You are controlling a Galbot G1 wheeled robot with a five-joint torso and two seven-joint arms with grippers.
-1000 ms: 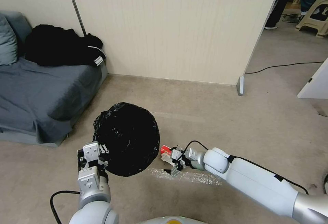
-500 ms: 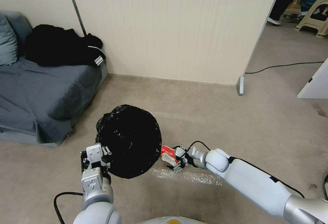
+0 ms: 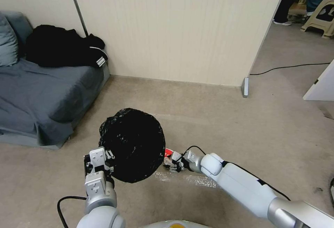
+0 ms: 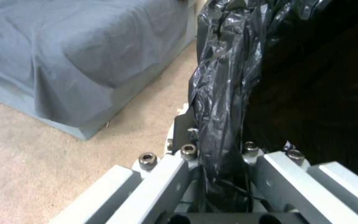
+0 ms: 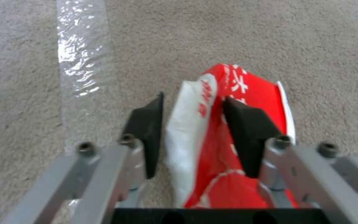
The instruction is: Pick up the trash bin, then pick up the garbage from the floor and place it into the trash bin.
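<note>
The trash bin (image 3: 134,144), lined with a crinkly black bag, hangs tilted above the floor (image 3: 226,123), its dark mouth facing me. My left gripper (image 3: 101,158) is shut on its near rim; the left wrist view shows the liner (image 4: 228,77) pinched in the left gripper (image 4: 218,146). Just right of the bin lies the garbage, a red-and-white crumpled wrapper (image 3: 168,152) on the carpet. My right gripper (image 3: 169,162) is low over it and closing. In the right wrist view its black fingers (image 5: 146,130) straddle the wrapper (image 5: 245,87).
A strip of clear crinkled tape (image 3: 195,180) lies on the carpet under the right arm. A grey sofa (image 3: 41,99) with black clothing (image 3: 62,48) stands at the left, a panelled wall (image 3: 174,29) behind. A black cable (image 3: 288,67) runs at the far right.
The right gripper has come down toward the floor until its fingers are on both sides of the wrapper. The bin and left gripper have drifted slightly right and lower.
</note>
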